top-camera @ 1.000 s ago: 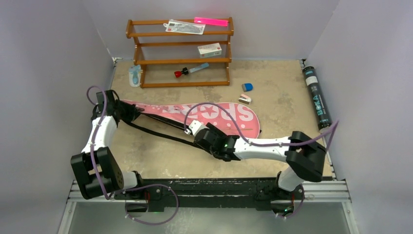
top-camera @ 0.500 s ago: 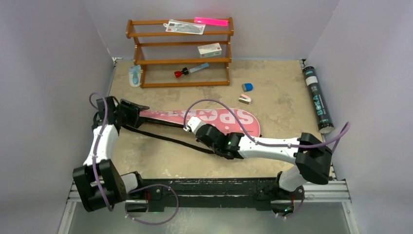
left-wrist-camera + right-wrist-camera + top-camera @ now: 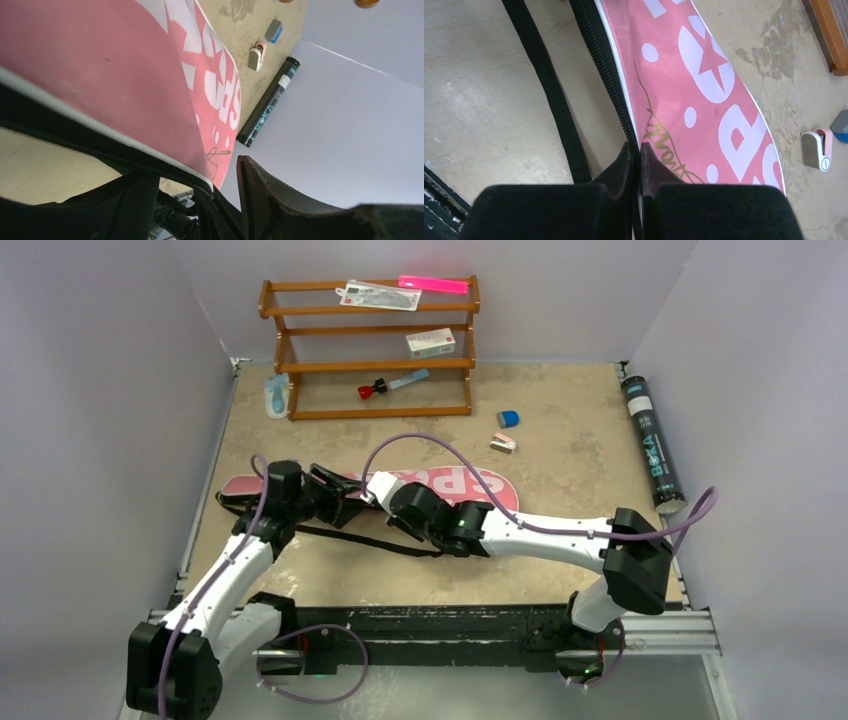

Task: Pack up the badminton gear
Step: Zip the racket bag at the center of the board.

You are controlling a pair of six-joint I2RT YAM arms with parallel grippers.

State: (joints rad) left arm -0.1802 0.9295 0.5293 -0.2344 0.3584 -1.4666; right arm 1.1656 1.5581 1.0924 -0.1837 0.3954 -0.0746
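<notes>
1. The right gripper (image 3: 636,150) has its two fingers pressed together, pinching the black zipper edge (image 3: 608,75) of the pink bag (image 3: 694,90) on its near long side
2. The left gripper (image 3: 330,492) sits on the same bag, just to the left of the right one. Its wrist view shows the bag's white-piped rim running close past one dark finger (image 3: 265,200), but I cannot tell whether this gripper is clamped or spread
3. The bag stretches across the middle of the counter (image 3: 590,410), its near edge held up by the right gripper. Its narrow end points left and its broad rounded end points right, with white SPORT lettering, dots, a star and a thin gold scribble on the pink face
4. A black strap (image 3: 549,85) lies on the counter on the near side of the bag, running beside the zipper edge but apart from it
5. Past the bag's broad end lies a small white-and-pink item (image 3: 816,149), with a small blue item (image 3: 840,126) just beyond it. Neither touches the bag
6. The black tube (image 3: 650,440) lettered BOKA lies along the right wall, well apart from the bag and from both grippers
7. At the far wall stands the brown wooden rack (image 3: 370,345), with a small white box (image 3: 430,341) on a middle shelf — other small odds and ends lie on and under its shelves
</notes>
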